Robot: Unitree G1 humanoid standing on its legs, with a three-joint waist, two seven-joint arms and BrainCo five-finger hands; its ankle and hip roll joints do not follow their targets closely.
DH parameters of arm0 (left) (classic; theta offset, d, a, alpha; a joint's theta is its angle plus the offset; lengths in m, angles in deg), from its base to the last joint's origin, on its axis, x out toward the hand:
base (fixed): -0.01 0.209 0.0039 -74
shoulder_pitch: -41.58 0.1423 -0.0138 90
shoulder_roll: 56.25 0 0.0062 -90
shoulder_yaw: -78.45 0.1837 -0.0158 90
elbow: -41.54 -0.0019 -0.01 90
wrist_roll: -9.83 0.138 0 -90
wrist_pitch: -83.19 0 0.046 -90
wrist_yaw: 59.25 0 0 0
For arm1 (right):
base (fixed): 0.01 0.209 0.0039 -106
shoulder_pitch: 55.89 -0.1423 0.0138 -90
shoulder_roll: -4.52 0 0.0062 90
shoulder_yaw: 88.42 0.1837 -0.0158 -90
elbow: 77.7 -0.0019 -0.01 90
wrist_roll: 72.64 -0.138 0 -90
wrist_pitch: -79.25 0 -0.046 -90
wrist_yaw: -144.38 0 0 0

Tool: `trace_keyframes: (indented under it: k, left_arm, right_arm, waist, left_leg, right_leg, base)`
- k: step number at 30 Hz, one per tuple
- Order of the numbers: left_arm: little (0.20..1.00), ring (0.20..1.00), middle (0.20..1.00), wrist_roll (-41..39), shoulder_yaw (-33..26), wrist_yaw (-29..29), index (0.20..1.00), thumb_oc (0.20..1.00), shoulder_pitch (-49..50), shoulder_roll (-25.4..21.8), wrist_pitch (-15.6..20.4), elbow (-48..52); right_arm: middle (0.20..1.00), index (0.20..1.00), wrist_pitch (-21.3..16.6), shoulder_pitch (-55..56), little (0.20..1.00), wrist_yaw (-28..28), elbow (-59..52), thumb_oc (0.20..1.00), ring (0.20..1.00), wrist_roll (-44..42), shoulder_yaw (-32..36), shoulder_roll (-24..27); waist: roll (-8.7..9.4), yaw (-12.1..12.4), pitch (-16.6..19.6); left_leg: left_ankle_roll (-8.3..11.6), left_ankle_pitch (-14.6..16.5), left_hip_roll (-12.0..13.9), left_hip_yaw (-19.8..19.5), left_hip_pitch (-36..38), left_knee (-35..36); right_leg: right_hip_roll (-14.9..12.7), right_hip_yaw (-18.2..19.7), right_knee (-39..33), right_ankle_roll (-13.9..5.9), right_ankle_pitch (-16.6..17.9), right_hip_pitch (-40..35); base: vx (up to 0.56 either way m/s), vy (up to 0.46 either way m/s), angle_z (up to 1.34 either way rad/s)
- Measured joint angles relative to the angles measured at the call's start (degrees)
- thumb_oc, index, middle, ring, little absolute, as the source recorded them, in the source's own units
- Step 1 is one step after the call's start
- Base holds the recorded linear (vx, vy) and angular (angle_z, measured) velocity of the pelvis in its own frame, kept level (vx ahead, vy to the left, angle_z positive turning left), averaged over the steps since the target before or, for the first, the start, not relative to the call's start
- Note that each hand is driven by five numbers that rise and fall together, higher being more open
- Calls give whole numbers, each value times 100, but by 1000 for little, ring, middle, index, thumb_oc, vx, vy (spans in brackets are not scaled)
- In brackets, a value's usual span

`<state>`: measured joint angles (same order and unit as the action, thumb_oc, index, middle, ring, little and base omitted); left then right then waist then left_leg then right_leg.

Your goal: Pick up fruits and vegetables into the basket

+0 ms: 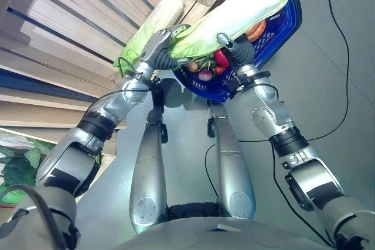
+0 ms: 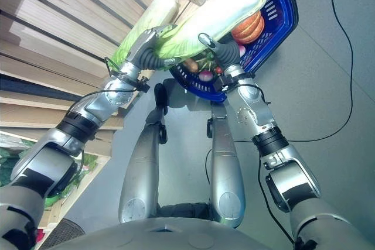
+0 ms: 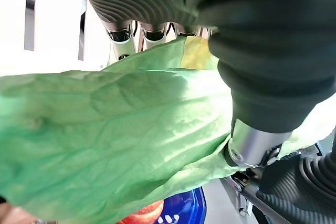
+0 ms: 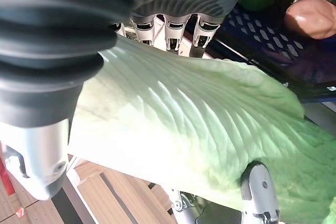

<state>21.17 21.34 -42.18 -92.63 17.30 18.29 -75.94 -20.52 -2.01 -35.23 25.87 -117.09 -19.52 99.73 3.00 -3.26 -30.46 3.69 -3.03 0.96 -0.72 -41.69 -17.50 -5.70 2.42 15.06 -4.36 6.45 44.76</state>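
The left hand holds one napa cabbage point(image 1: 240, 13) over the blue basket point(image 1: 280, 33) — its pale stalk end reaches across the basket's far rim, its green leafy end points toward the wooden slatted shelf point(image 1: 53, 21). The left robot hand point(image 1: 161, 48) clasps the leafy end, fingers and thumb curled round it. The right robot hand point(image 1: 234, 51) is open around the middle of the cabbage, fingers on one side and thumb on the other. A second napa cabbage point(image 1: 153, 24) lies on the shelf just beside the left hand. Inside the basket sit an orange pumpkin point(image 2: 249, 26), a red pepper point(image 1: 221, 58) and an onion point(image 1: 204, 75) — all under the held cabbage.
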Motion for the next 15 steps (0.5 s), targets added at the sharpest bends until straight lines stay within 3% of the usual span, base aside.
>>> trace_keyframes:
  k: [8, 9, 10, 11, 12, 15]
  left_arm:
    - [200, 200, 200, -122, 39, -265, 200, 200, -102, 10, -144, 20]
    - [200, 200, 200, -122, 43, -291, 200, 200, -115, 10, -149, 20]
    - [200, 200, 200, -122, 56, -302, 200, 200, -132, 10, -155, 20]
    - [200, 200, 200, -122, 60, -309, 200, 200, -139, 11, -155, 24]
    - [200, 200, 200, -121, 69, -331, 200, 200, -138, 12, -154, 34]
    - [200, 200, 200, -124, 107, -351, 200, 200, -138, 10, -204, 138]
  right_arm:
    - [1000, 1000, -66, 12, 1000, -14, 1, 1000, 1000, -186, 5, -4]
    - [956, 956, -95, 13, 956, -14, 1, 956, 956, -235, 6, -3]
    - [580, 580, -139, 17, 580, -15, 1, 580, 580, -282, 6, -4]
    - [335, 335, -181, 18, 335, -15, 1, 335, 335, -299, 7, -6]
    - [200, 200, -237, 21, 200, -17, 4, 200, 200, -404, 11, -7]
    - [200, 200, -351, 62, 200, 1, 4, 200, 200, -513, 39, -44]
  waist:
    - [1, -2, -1]
    - [1, -3, -1]
    - [1, -2, -1]
    - [1, -3, -1]
    - [1, -2, -1]
    - [2, 0, -1]
  left_leg:
    - [-1, -1, -1, -10, -4, 0]
    - [-1, -1, -1, -10, -4, 0]
    - [-1, -1, -1, -11, -5, 0]
    - [-1, -1, -2, -11, -5, 0]
    - [-2, -1, -2, -11, -5, 0]
    - [-2, -1, -5, -12, -5, 0]
  right_leg:
    - [-1, -9, 0, -1, -1, -3]
    - [-1, -9, -1, -2, -1, -2]
    - [-2, -10, -1, -1, 0, -2]
    - [-2, -11, -2, -1, 0, -3]
    - [-2, -11, -1, -1, 0, -2]
    - [-4, -12, -2, 0, 0, -3]
  base:
    - [0, 0, 0]
    - [0, 0, 0]
    - [0, 0, 0]
    - [0, 0, 0]
    - [0, 0, 0]
    - [0, 0, 0]
